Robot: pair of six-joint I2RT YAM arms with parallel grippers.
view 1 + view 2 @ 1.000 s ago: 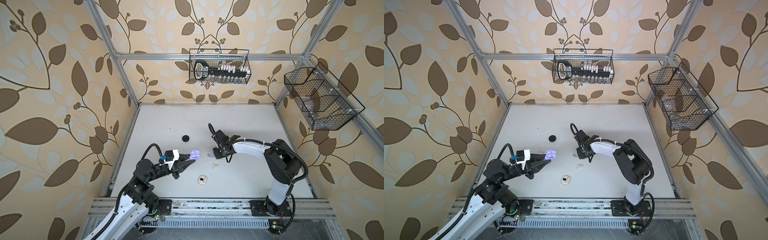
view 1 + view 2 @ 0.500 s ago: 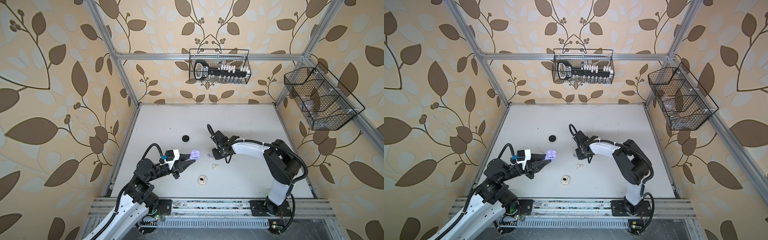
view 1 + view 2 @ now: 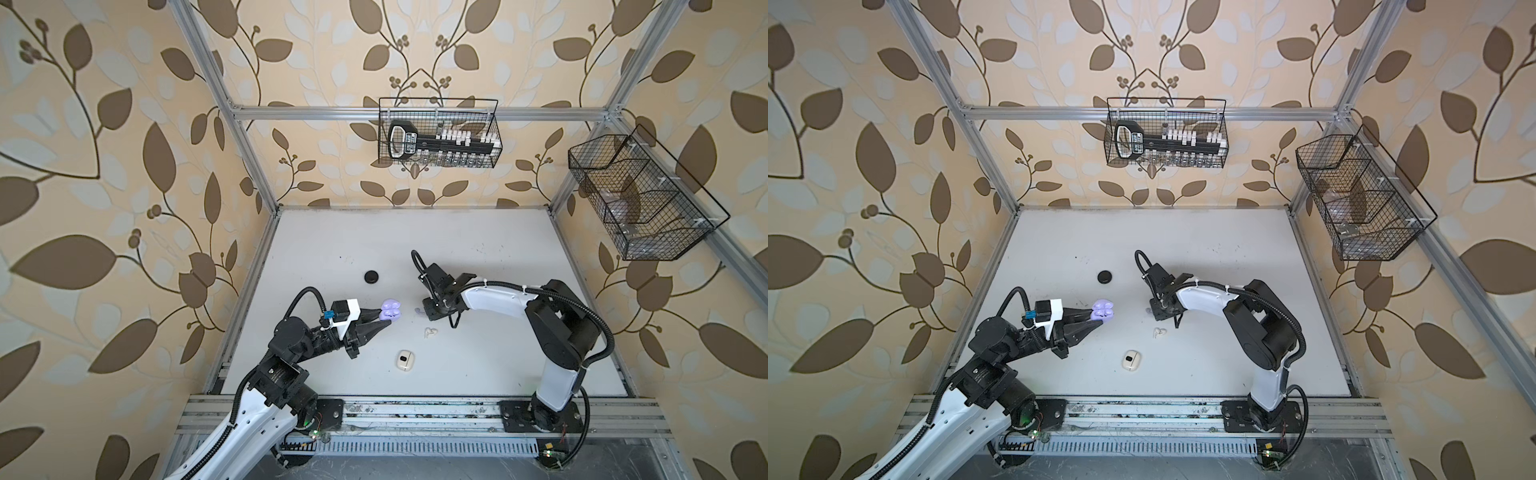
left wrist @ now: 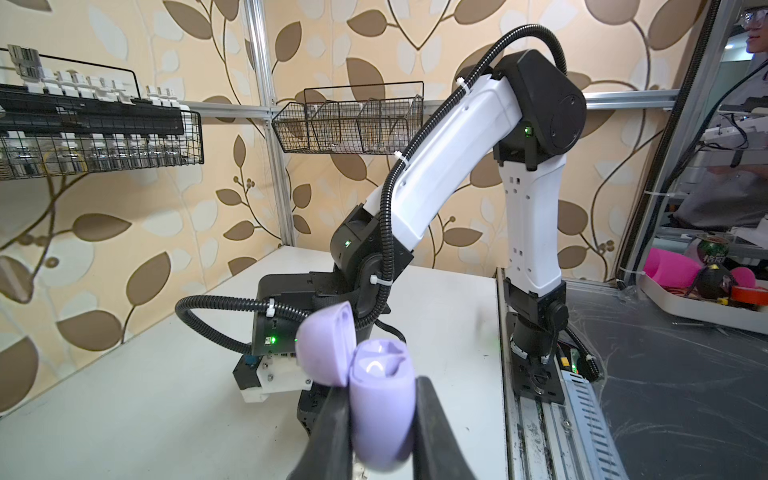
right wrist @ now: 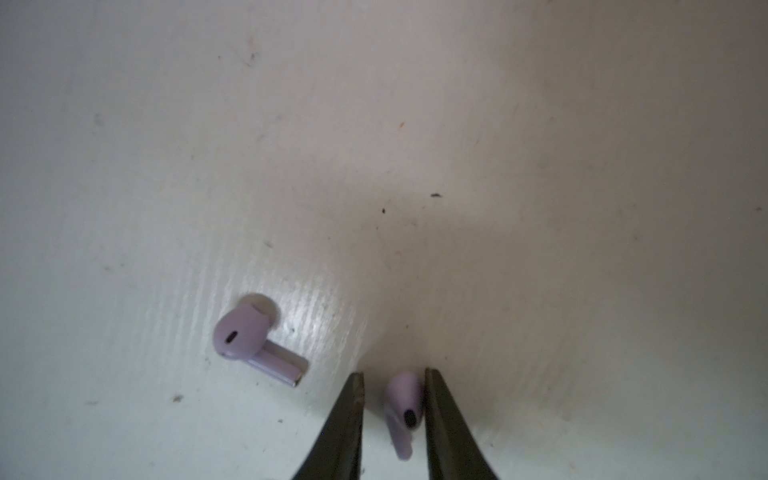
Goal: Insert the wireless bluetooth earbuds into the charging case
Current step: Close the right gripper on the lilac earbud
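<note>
**Charging cases, 3.**
- lavender charging case point(image 4: 382, 411): egg-shaped, lid hinged open, moulded wells showing. Held above the table point(image 3: 498, 249), left of centre.
- cream case point(image 3: 405, 360): lies at near-centre, with a dark patch on top.
- black case point(image 3: 372, 276): a round, low puck, left of centre and farther back.

**Earbuds in view, 4.** All are stemmed.
- loose lavender earbud point(image 5: 255, 338): matte, with a dark oval port on its bulb. It lies on its side at the table's centre.
- bracketed lavender earbud point(image 5: 404, 409): same make, just beside the loose one.
- cream-white earbuds point(image 3: 430, 332), a pair: they touch each other, between the lavender two and the cream case.

**Wire baskets, 2.**
- far-wall basket point(image 3: 436, 99).
- right-wall basket point(image 3: 665, 232).

**Grippers, 2.**
- left gripper point(image 3: 386, 320): clamped on the lavender charging case's lower half, roughly level and pointing right. The arm rises from the near-left base.
- right gripper point(image 5: 395, 372): points down at the table. Its jaws are narrow and astride the bracketed lavender earbud. One finger is against it and a sliver of table shows at the other. The forearm stretches left from a raised elbow above the near-right base.
</note>
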